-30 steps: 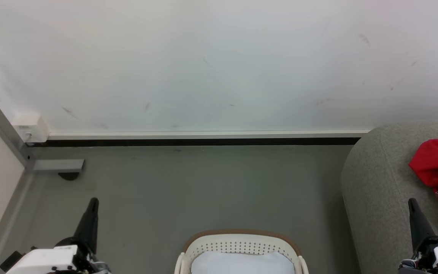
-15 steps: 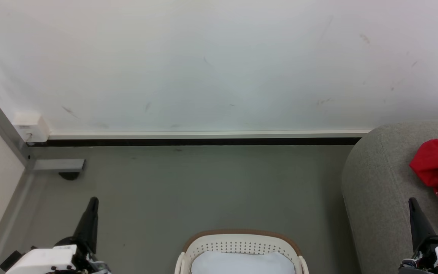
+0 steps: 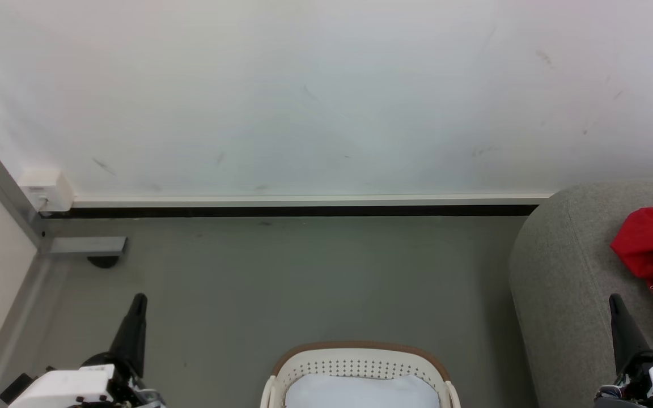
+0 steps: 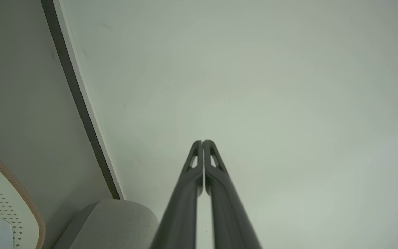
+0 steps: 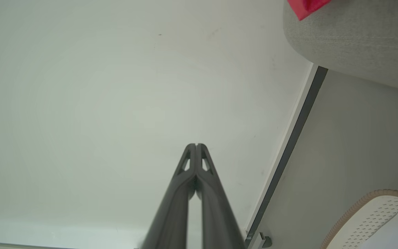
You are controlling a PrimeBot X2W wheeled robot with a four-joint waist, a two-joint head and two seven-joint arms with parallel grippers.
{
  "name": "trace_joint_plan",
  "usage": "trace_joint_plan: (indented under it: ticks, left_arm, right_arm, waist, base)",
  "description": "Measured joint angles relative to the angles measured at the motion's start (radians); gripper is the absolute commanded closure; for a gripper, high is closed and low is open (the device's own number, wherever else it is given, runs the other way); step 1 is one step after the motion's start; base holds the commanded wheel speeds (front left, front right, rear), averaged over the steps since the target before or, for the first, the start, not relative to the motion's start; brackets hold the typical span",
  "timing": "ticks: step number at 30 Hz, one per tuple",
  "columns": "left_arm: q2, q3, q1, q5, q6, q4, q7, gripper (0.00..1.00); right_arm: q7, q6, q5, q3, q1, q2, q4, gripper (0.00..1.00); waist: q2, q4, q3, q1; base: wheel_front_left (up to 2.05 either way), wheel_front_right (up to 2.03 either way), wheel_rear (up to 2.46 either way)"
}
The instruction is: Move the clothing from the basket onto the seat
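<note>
1. Red fabric stands out in the head view: the clothing lies bunched on the grey seat at the right edge. The basket sits on the floor at bottom centre, apart from the seat. What shows of its inside is the plain white sheet, with no red. From that I judge the transfer done or nearly so, though the basket's near part is cut off. The left gripper and right gripper flank the basket with fingers pointing forward, touching nothing. It looks like a parked pose that keeps them out of the way.
2. Left wrist view: the left gripper's two fingers are clenched tip to tip on nothing and aimed at the bare wall. The basket rim and a seat corner lie at lower left.
3. Right wrist view: the right gripper is likewise clenched and empty, facing the wall. A scrap of red tops the seat at upper right, and the basket is at lower right.
</note>
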Motion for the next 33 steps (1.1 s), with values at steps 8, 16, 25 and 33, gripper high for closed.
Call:
trace_joint_plan:
  ticks: [8,16,25,33]
  left_arm:
    - [0.000,0.000,0.000,0.000,0.000,0.000,0.000,1.00]
    - [0.000,0.000,0.000,0.000,0.000,0.000,0.000,1.00]
    - [0.000,0.000,0.000,0.000,0.000,0.000,0.000,1.00]
    - [0.000,0.000,0.000,0.000,0.000,0.000,0.000,1.00]
  right_arm:
    - [-0.008,0.000,0.009,0.012,0.000,-0.011,-0.002,1.00]
    - [-0.017,0.000,0.019,0.024,0.000,-0.019,-0.004,1.00]
    - [-0.031,0.000,0.032,0.037,0.000,-0.027,-0.007,1.00]
    - [-0.042,0.000,0.039,0.051,0.000,-0.040,-0.010,1.00]
  waist:
    - [0.0000,0.000,0.000,0.0000]
    - [0.0000,0.000,0.000,0.0000]
    - [0.0000,0.000,0.000,0.0000]
    - [0.0000,0.000,0.000,0.0000]
  base:
    - [0.00,0.00,0.00]
    - [0.00,0.00,0.00]
    - [0.00,0.00,0.00]
    - [0.00,0.00,0.00]
